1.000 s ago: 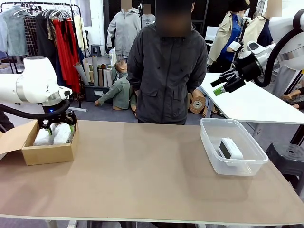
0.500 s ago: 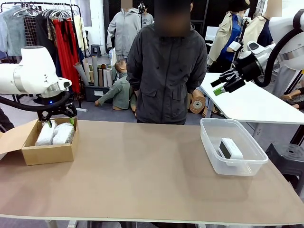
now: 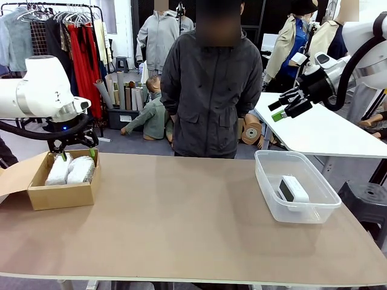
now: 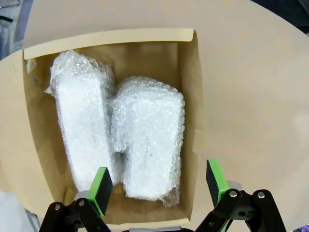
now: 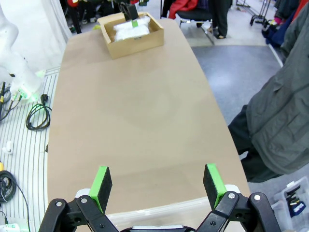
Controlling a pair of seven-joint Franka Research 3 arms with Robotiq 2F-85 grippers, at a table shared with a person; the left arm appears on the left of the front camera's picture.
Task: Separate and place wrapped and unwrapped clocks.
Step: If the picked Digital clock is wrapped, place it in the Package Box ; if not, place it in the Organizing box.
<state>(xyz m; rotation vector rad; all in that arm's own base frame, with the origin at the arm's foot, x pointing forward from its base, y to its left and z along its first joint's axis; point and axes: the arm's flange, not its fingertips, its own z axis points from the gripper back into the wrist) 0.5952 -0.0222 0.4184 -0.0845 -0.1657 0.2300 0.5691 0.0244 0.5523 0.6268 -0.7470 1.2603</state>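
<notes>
— What does the left wrist view add?
— Two whitish bubble-wrapped lumps (image 4: 120,140) side by side inside the brown cardboard box (image 4: 193,96), under the left gripper (image 4: 158,181), jaws apart.
— And the front?
— The bare white digital clock (image 3: 293,189) lies in the clear plastic tub (image 3: 266,181); the right gripper (image 3: 279,109) hangs raised, jaws apart.

The table (image 3: 181,223) has a plain tan top with a rounded edge. A brown cardboard box (image 3: 60,194) sits at its left end, flaps open, directly beneath the left hand. A clear plastic tub (image 3: 273,193) sits at the right end, below and well apart from the right hand. A person in a dark grey jacket (image 3: 211,90) stands at the far side, midway between the two hands. A second, white table (image 3: 320,130) stands behind, just under the right hand. A clothes rack (image 3: 54,36) with hanging garments stands behind the left hand. Cables (image 5: 38,116) lie on the floor beside the table.
</notes>
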